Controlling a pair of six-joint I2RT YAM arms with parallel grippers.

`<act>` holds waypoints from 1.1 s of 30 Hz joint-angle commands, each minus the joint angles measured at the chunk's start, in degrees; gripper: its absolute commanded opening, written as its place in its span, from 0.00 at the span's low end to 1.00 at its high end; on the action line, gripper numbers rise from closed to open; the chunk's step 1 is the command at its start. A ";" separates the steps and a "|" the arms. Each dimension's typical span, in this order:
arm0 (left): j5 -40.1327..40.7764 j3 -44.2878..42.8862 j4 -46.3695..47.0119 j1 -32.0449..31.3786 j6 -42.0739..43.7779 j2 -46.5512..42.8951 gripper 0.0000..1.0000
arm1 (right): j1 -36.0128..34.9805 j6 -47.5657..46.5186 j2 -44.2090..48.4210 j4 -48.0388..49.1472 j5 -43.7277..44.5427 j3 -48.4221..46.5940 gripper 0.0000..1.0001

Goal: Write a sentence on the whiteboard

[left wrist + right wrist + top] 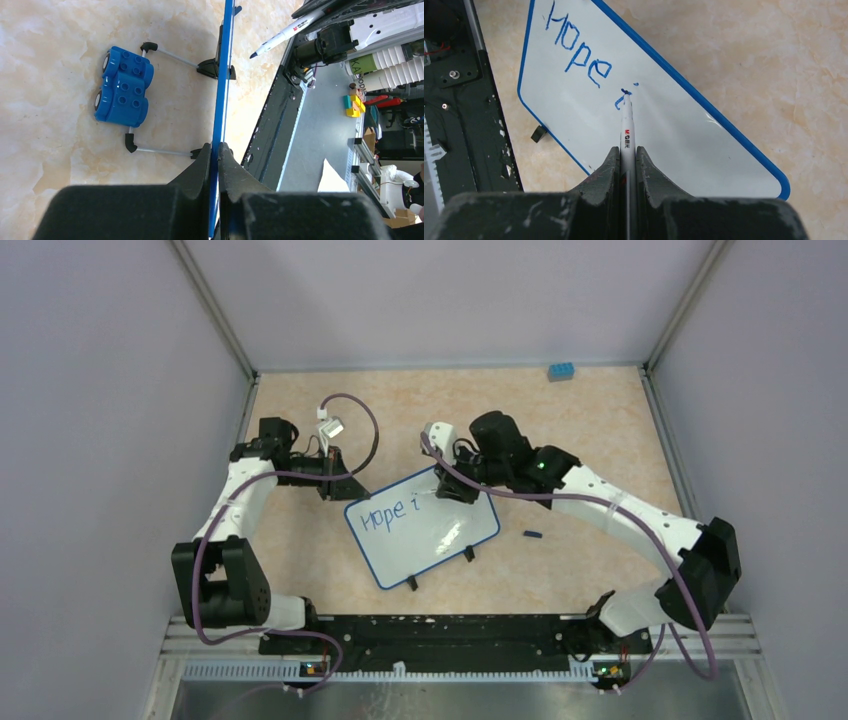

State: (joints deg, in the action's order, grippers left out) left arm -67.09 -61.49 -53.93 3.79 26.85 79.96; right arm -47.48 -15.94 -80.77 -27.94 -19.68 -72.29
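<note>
You're at "Hope i" in the sentence (579,55): left gripper (215,147) pinches the whiteboard (684,135) rim, right gripper (627,150) clamps the marker (626,132); next stroke needs steady tip contact.

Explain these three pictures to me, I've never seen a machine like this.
Two robot arms are bolted to a table edge. One picture looks down from above; the other two come from cameras on each wrist. The left fingers clamp the blue rim of a small whiteboard, steadying it. The right fingers hold a marker, tip at the board, where blue writing reads "Hope i" so far. A blue block lies at the far edge, a small black piece beside the board.
</note>
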 commanded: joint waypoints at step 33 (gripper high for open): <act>1.88 1.29 -1.18 -1.19 0.33 -0.55 0.00 | 0.44 -0.58 -1.23 2.61 2.01 5.89 0.00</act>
State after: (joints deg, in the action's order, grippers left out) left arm -66.67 -61.49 -53.56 3.70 26.89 79.96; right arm -47.44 -16.38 -82.89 -26.48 -19.70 -66.87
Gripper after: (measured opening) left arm 0.080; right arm 0.086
